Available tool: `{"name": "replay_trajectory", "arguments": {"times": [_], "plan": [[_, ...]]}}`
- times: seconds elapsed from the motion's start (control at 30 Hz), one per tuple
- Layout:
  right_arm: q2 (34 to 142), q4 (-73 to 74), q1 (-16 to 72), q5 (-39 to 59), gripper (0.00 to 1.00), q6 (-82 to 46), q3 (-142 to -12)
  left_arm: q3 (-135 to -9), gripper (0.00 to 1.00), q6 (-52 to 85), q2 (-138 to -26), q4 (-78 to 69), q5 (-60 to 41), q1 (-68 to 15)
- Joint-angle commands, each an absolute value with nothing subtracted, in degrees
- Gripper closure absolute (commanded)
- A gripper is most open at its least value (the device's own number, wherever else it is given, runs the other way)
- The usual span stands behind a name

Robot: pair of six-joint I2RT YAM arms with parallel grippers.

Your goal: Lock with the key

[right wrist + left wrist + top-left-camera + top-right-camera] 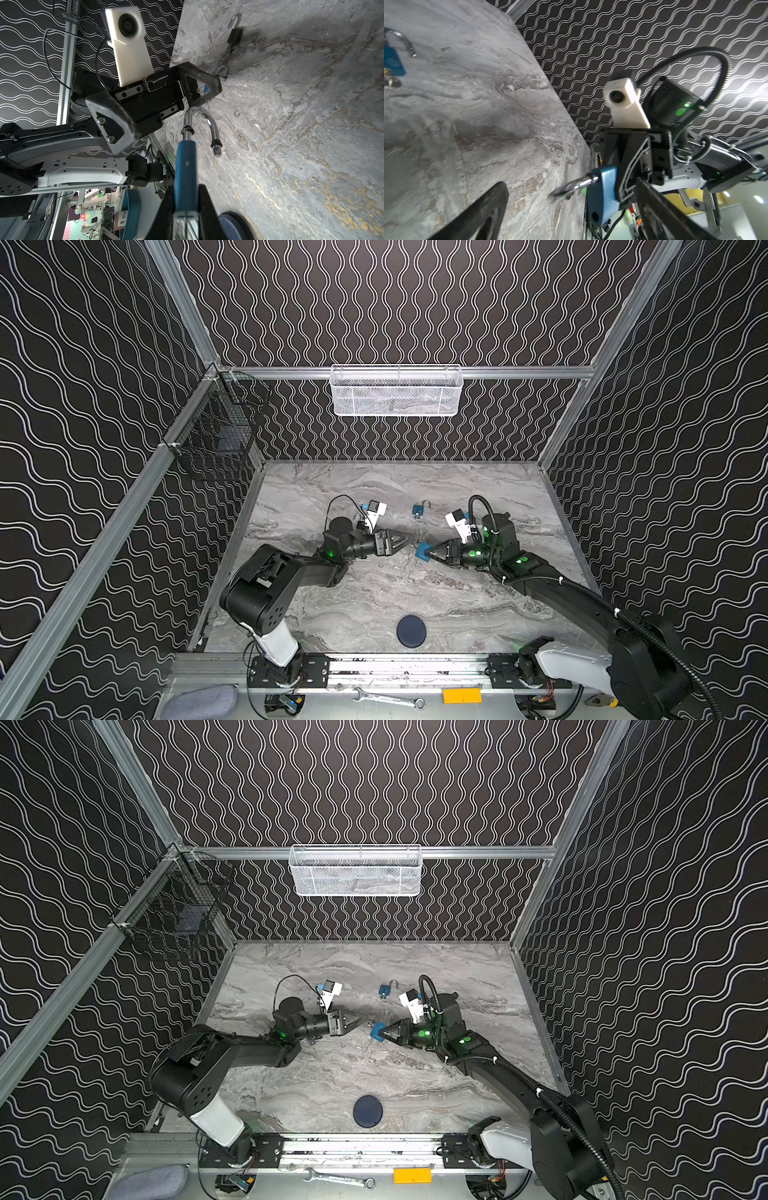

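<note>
Three blue locks are in play. Far left, at ten o'clock, a black basket (216, 427) hangs on the side wall. The left gripper (409, 540) reaches toward centre, jaws spread wide with nothing in them. Both top views catch it only side-on. The spread is plain in the right wrist view, where its fingers (199, 87) stand well apart.

Past centre toward twelve lies a spare lock (419, 509), its hoop open. The right wrist view adds a ring of keys (226, 54) at its base, too small to make out from above.

Just right of centre, the right gripper (433, 552) is clamped on the held lock (422, 551). That lock's open shackle (199, 122) points at the left gripper, close but apart. Whether a key sits in it I can't tell, since the fingers cover its base.

On the table (374, 605), open room runs from four round to eight o'clock, with only a dark disc (411, 630) at six. Both side walls stand well clear of the grippers.
</note>
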State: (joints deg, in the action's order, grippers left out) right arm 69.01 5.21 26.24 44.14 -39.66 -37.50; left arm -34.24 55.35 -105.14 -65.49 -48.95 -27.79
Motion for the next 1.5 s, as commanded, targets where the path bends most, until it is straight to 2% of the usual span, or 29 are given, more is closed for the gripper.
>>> {"name": "replay_trajectory", "arguments": {"times": [0.0,0.27,0.47,0.73,1.17,1.47], "plan": [[69.7,10.9,26.2,46.1,1.00,-40.6,-37.5,-34.3,0.01,54.3,-103.8,-68.6,-49.9,-27.8],[72.3,13.9,26.1,47.8,1.00,-41.6,-39.2,-35.6,0.01,43.1,-96.7,-50.1,-46.4,-29.7],[73.2,16.7,26.1,49.3,1.00,-43.1,-38.7,-36.2,0.02,40.8,-95.3,-45.2,-44.7,-30.7],[73.6,16.4,25.9,49.4,1.00,-42.3,-39.2,-36.1,0.16,44.7,-97.9,-50.5,-46.4,-30.7],[75.1,13.2,25.4,48.4,1.00,-38.4,-39.2,-38.0,0.39,47.3,-99.1,-51.3,-45.5,-30.7],[76.0,12.8,25.4,48.5,1.00,-37.8,-40.3,-39.2,0.51,43.2,-97.2,-42.8,-44.9,-30.1]]}}
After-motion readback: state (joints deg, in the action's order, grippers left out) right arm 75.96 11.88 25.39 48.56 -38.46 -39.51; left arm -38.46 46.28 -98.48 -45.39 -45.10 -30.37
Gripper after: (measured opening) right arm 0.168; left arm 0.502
